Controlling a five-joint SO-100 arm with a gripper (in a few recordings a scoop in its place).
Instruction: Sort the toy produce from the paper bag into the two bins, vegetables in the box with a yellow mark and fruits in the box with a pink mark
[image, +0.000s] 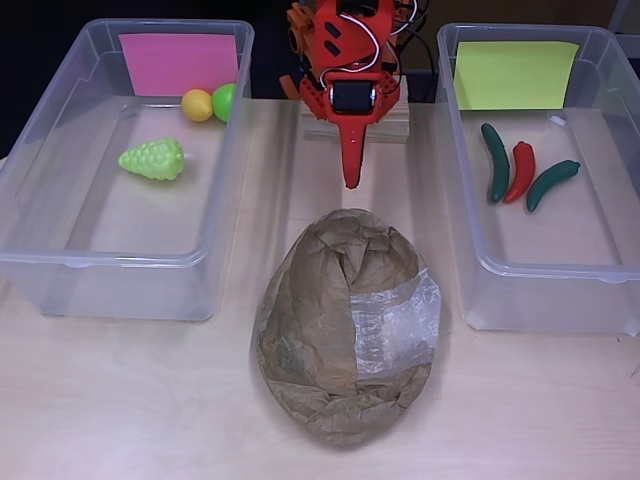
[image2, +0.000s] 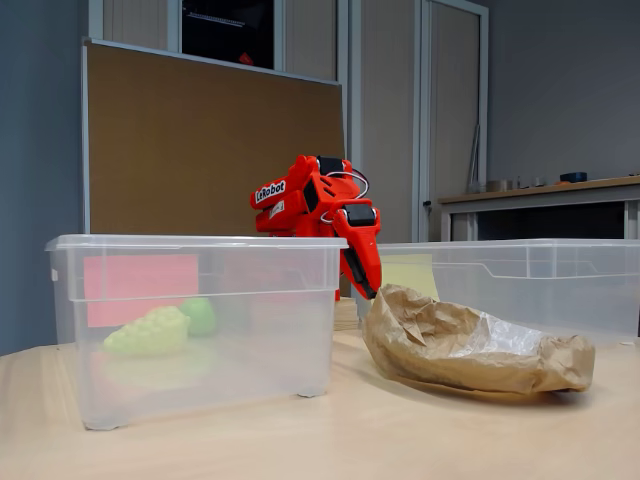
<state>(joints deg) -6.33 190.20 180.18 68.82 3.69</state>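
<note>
The red claw (image: 350, 178) hangs point-down at 12 o'clock from the paper bag (image: 345, 325), its fingers pressed together to a narrow tip, holding nothing and touching nothing; in the fixed view its tip (image2: 370, 290) sits just above the bag's upper edge (image2: 470, 345). One arm, one claw, one bag.

The bag is crumpled brown paper with a clear taped patch (image: 398, 322) on its 3 o'clock side, lying on the table (image: 150, 400) between two clear bins.

At 9 o'clock from the claw stands the bin with the pink mark (image: 178, 62). It holds three fruits: one light green grape bunch (image: 153, 159) near the middle, and at the bin's 12 o'clock end one yellow lemon (image: 197, 104) touching one green round fruit (image: 224, 100).

At 3 o'clock from the claw stands the bin with the yellow mark (image: 515, 74). It holds three vegetables lying close together: one dark green pepper (image: 495, 162), one red pepper (image: 520, 172) beside it, and one more green pepper (image: 552, 184) on the outer side.
</note>
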